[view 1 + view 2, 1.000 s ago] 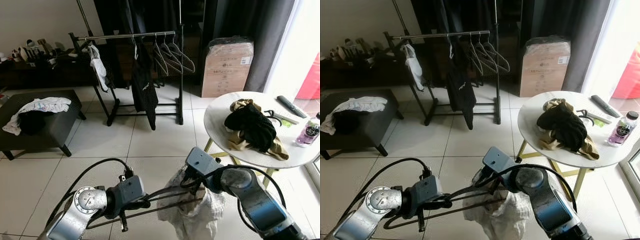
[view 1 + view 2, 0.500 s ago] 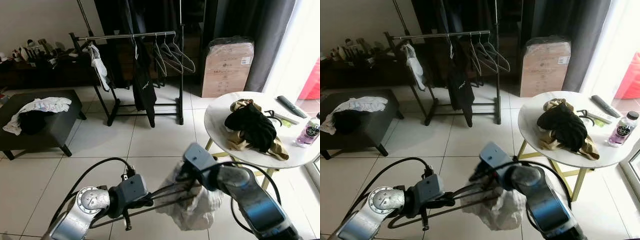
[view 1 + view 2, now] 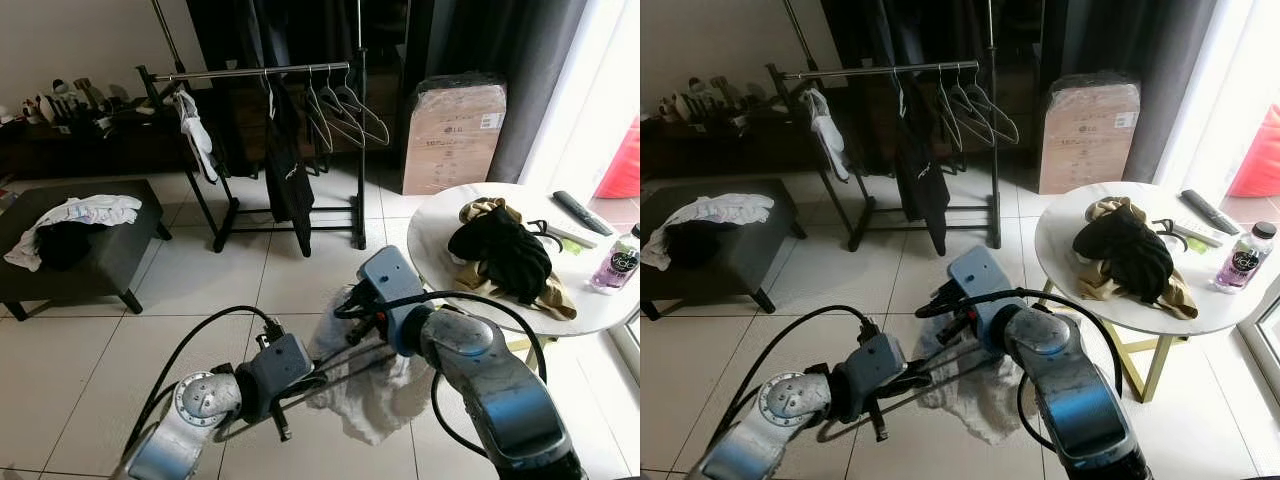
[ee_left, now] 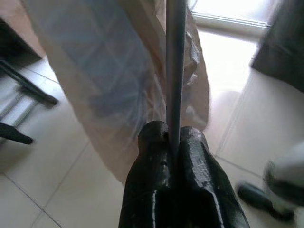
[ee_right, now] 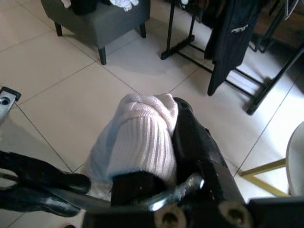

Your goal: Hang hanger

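A dark metal hanger (image 3: 335, 372) with a white knit garment (image 3: 372, 400) draped on it hangs low in front of me, over the tiled floor. My left gripper (image 3: 305, 385) is shut on the hanger's thin bar (image 4: 175, 57); in the left wrist view both black fingers (image 4: 154, 142) press on the rod. My right gripper (image 3: 360, 322) is shut on the garment's ribbed collar (image 5: 145, 137), right by the hanger's hook (image 5: 178, 192). Across the room stands the clothes rack (image 3: 258, 72), its rail holding several empty hangers (image 3: 345, 110) and a black garment (image 3: 285, 165).
A round white table (image 3: 432, 235) at my right carries heaped clothes, a remote and a bottle (image 3: 618, 262). Behind it stands a wrapped cardboard box (image 3: 452, 135). A dark ottoman (image 3: 95, 250) with laundry sits on the left. Open tiled floor (image 3: 300, 270) lies between me and the rack.
My right gripper has risen and moved forward to the left with the collar. The left gripper followed to the right, and the garment now hangs spread out higher.
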Available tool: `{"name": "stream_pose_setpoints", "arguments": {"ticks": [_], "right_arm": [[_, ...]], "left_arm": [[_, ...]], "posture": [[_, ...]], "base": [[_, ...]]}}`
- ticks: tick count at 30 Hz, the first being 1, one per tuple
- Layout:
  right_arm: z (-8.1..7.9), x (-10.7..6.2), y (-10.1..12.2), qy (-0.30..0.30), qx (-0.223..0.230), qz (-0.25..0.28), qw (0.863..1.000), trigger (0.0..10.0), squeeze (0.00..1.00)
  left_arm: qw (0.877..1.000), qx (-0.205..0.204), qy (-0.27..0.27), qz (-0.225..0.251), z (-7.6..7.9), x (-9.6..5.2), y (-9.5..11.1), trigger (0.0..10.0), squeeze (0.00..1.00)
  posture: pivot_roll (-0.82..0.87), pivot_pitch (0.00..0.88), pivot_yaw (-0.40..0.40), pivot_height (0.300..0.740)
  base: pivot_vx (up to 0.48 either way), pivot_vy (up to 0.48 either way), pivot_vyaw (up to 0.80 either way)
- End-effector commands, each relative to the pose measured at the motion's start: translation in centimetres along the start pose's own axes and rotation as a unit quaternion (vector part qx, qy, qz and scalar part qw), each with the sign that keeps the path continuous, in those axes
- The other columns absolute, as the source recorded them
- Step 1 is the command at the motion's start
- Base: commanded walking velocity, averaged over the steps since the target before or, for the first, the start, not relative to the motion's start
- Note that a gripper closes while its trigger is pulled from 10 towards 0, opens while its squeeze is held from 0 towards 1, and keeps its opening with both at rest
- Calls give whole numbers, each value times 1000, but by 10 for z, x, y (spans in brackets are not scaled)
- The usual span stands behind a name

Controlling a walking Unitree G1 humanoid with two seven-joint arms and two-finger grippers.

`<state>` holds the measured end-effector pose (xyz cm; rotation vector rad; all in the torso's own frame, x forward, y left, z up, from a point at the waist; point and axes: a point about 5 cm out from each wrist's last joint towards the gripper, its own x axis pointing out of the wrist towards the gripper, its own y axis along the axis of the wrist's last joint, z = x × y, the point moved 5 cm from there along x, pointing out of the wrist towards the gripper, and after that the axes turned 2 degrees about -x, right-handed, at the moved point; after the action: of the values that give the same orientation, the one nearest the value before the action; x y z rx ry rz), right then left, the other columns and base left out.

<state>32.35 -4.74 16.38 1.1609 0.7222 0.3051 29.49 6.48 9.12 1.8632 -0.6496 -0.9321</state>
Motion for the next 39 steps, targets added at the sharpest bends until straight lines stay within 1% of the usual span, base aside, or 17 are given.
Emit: {"name": "stream_pose_setpoints", "arguments": {"ticks": [1,2,4,6,7,8,9,10,11,12,18,22,26,28,31,37,39], "right_arm": [[-19,6,-1,32,-13,-8,999,10000,0],[-15,6,-2,19,-14,-16,1000,10000,0],[-8,5,-4,3,-2,-22,1000,10000,0],[-6,5,-5,-4,2,-24,1000,10000,0],[0,5,-9,-20,2,-33,999,10000,0],[11,7,-19,-54,-12,-57,997,10000,0],[11,7,-19,-54,-12,-57,997,10000,0],[17,8,-26,-70,-24,-72,995,10000,0],[17,9,-30,-69,-32,-80,994,10000,0],[17,9,-31,-68,-34,-81,994,10000,0],[3,10,-14,-34,-18,-52,998,10000,0],[0,11,-8,-26,-8,-39,999,10000,0],[6,10,0,-39,-1,-23,999,10000,0],[11,9,10,-48,21,0,999,10000,0],[14,8,14,-53,29,9,998,10000,0],[23,7,8,-67,32,6,997,10000,0],[26,4,7,-64,44,11,997,10000,0]], "left_arm": [[990,57,42,120,-9,-1,63,10000,0],[987,58,60,138,-12,-1,70,10000,0],[983,72,64,155,-10,-2,80,10000,0],[982,80,62,158,-9,-2,82,10000,0],[982,89,53,155,-6,-3,81,10000,0],[985,93,28,143,3,-3,77,10000,0],[985,93,28,143,3,-3,77,10000,0],[986,98,8,135,10,-4,74,10000,0],[986,105,-14,130,18,-5,72,10000,0],[986,107,-21,128,21,-6,72,10000,0],[982,119,-12,147,24,-4,80,10000,0],[983,111,-23,146,29,-2,81,10000,0],[985,106,-31,136,32,-3,76,10000,0],[986,104,-30,129,30,-4,73,10000,0],[986,102,-28,128,30,-5,72,10000,0],[987,101,-12,124,25,-6,71,10000,0],[988,99,8,118,19,-6,69,10000,0]], "posture": [[-78,90,57,740],[-78,90,56,740],[-80,89,53,740],[-80,89,53,740],[-79,88,54,740],[-76,85,54,740],[-76,85,54,740],[-71,82,56,740],[-69,80,56,740],[-69,80,56,740],[-71,67,54,740],[-74,62,54,740],[-75,60,56,740],[-75,60,55,740],[-72,61,55,740],[-68,61,57,740],[-68,62,57,740]], "base": [[0,0,0],[0,0,0],[0,0,0],[0,0,0],[0,0,0],[0,0,0],[0,0,0],[0,0,0],[0,0,0],[0,0,0],[0,0,0],[0,0,0],[0,0,0],[0,0,0],[0,0,0],[0,0,0],[0,0,0]]}}
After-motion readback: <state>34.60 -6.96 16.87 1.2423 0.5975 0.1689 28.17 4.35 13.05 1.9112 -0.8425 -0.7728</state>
